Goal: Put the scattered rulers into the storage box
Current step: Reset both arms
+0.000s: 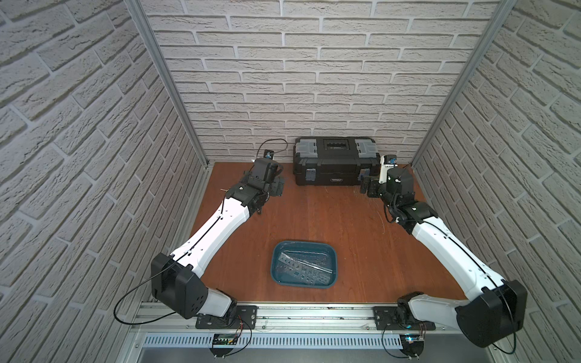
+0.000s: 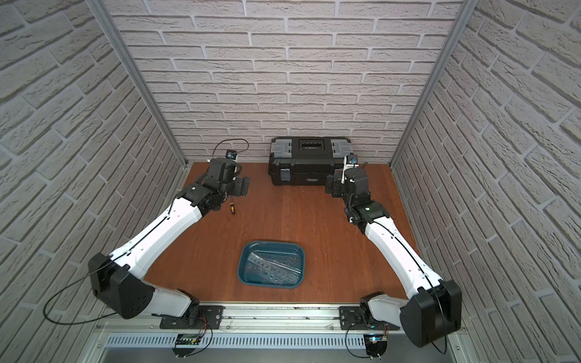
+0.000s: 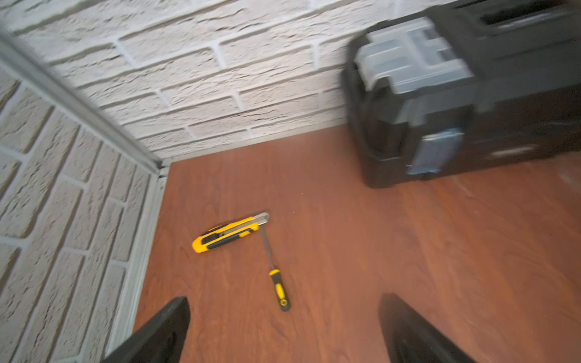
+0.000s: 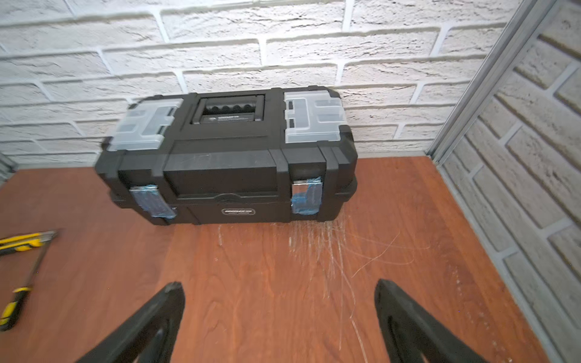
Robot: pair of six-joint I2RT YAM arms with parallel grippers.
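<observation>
**Top views.** In both top views the storage box (image 1: 274,264) is located on the table (image 1: 314,217), near its front edge and between the two arm bases. The rulers (image 1: 303,267) are contained inside it, laid flat and overlapping on its floor; their number cannot be determined. A black toolbox (image 1: 336,163) is positioned against the rear wall with its lid closed. The left gripper (image 1: 279,186) is held above the table to the left of the toolbox, and the right gripper (image 1: 366,187) near its front right corner. Both are well apart from the storage box. In a top view a screwdriver (image 2: 232,208) is seen just beside the left arm's wrist.

**Left wrist view.** The jaws of the left gripper (image 3: 284,314) are spread wide, with nothing held between them. A utility knife (image 3: 231,232) and the screwdriver lie ahead of the jaws on the table. The screwdriver's shaft tip is at the knife's metal end; contact cannot be confirmed. The toolbox is blurred.

**Right wrist view.** The jaws of the right gripper (image 4: 279,283) are likewise spread wide and empty, directed at the front of the toolbox. Fine scratches (image 4: 330,251) are marked on the table before one latch. The knife and screwdriver are partly in view.
</observation>
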